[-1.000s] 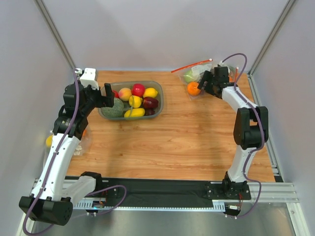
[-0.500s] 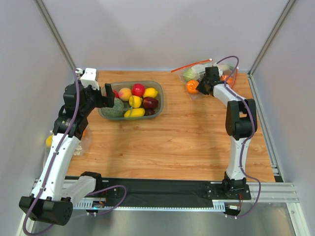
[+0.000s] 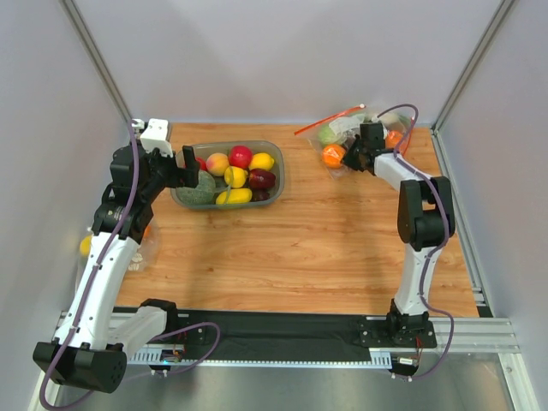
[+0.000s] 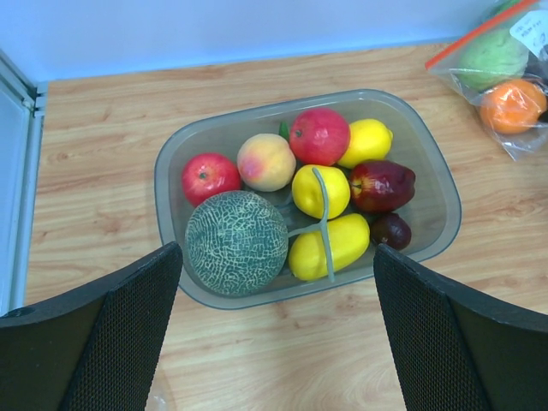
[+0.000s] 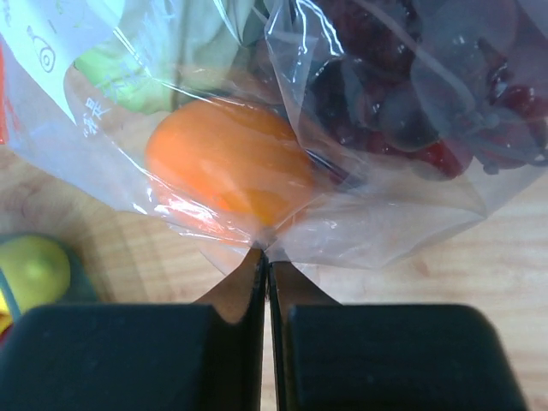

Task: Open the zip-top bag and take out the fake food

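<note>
Zip-top bag [image 3: 344, 128] sits in the upper right of the top view, at the far corner of the table [image 3: 342, 240]. Some of the fake food is inside it. The right wrist view shows the orange [image 5: 227, 163] in the middle, the green fruit [image 5: 128, 77] at the upper left and the purple grapes [image 5: 402, 77] at the upper right. The red zip strip [image 3: 330, 121] sticks out toward the upper left in the top view. I cannot tell if the zip is open or shut.

The right gripper [image 5: 264, 265] has its two fingers pressed together. A fold of the clear plastic runs down into the tips just under the orange, so it looks pinched there. That spot is on the far side of the bag from the zip strip.

The left gripper [image 4: 278, 325] has its fingers wide apart and holds nothing. It hangs over the gray bin [image 4: 163, 197] of other fruit, well apart from the bag.

I think the job is at its first step: getting hold of the bag. Nothing is out yet. Next, the mouth has to be pulled open, and one pinch cannot do that. The left gripper would need to come across and grab the bag near the zip strip. The plastic is thin and slippery, so it could slide out of a light grip.
</note>
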You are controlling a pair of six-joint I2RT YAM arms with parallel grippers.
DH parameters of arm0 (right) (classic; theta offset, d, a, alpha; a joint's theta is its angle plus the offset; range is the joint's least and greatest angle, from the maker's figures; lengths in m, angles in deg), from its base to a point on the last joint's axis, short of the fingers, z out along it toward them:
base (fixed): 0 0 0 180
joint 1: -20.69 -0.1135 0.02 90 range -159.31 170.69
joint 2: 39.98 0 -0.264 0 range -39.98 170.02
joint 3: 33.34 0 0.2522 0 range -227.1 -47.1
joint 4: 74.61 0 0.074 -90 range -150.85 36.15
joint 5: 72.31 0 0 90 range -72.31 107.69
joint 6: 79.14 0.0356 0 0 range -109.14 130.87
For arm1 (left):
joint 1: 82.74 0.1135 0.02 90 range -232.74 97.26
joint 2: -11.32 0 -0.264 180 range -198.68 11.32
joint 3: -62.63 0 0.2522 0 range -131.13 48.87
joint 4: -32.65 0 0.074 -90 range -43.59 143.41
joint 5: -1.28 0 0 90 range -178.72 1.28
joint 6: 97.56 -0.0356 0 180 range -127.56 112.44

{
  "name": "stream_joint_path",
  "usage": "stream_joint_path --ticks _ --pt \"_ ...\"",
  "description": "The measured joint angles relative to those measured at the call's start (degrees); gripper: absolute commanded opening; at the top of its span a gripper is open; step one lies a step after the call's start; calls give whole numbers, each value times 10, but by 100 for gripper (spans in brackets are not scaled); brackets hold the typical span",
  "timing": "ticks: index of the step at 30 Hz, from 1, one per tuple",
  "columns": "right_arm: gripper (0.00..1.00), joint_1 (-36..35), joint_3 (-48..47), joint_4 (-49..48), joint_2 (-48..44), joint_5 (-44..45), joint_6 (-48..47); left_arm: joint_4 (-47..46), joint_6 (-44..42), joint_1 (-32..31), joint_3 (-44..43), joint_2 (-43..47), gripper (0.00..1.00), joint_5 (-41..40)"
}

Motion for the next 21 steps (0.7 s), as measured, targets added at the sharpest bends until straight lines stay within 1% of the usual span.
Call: stream_joint_path --ticks 4,8,11,14,18,21 --pt "0 0 63 -5 -58 -35 -9 1 0 0 0 -1 98 1" --pt "0 0 120 -5 -123 -72 -26 1 0 0 0 -3 91 10" --pt "0 0 161 -1 -176 -100 -46 2 0 -2 0 -8 91 26" --pt "0 -1 209 7 -235 -123 -70 4 -1 -20 0 -18 91 31" --pt "0 -4 286 27 -329 -147 -98 4 -5 -67 0 -37 93 42" --pt "0 -14 337 55 -402 -158 -113 0 -2 -89 1 -52 92 76"
